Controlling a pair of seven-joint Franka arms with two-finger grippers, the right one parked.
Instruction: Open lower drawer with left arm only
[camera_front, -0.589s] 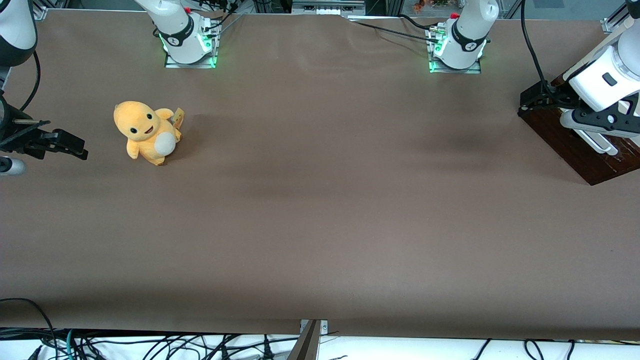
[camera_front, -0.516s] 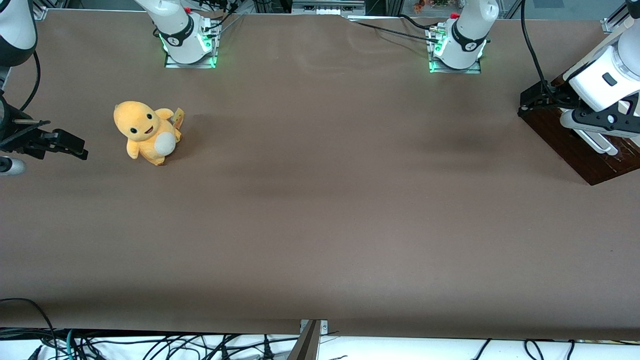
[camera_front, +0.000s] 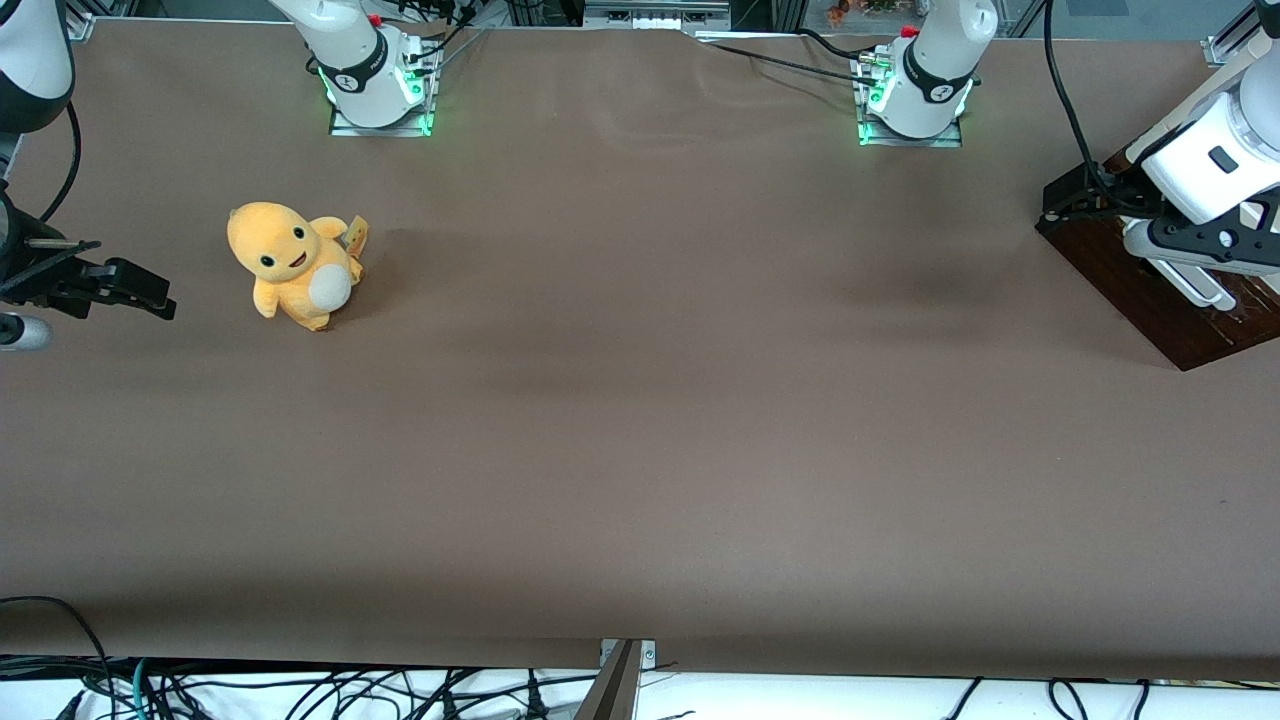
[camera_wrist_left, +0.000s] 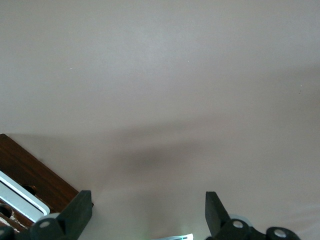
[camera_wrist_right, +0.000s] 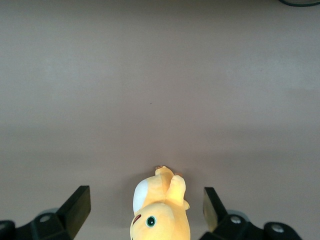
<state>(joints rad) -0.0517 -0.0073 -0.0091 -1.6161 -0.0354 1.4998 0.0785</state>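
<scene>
Hovering wide open, your hand (camera_wrist_left: 148, 212) hangs high above the lower drawer (camera_front: 1150, 290) at the working arm's end of the counter (camera_front: 640, 400).

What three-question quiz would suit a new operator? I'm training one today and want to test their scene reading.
1. True or false: the tool is shut on the lower drawer.
2. The plush toy is: A in the drawer; B on the table, toward the parked arm's end; C between the tool's fingers.
3. Fill in: between the tool's fingers only bare ___ shows.

Key: 1 false, the tool hangs open high above the drawer, at the working arm's end. 2 B. 3 table.
</scene>
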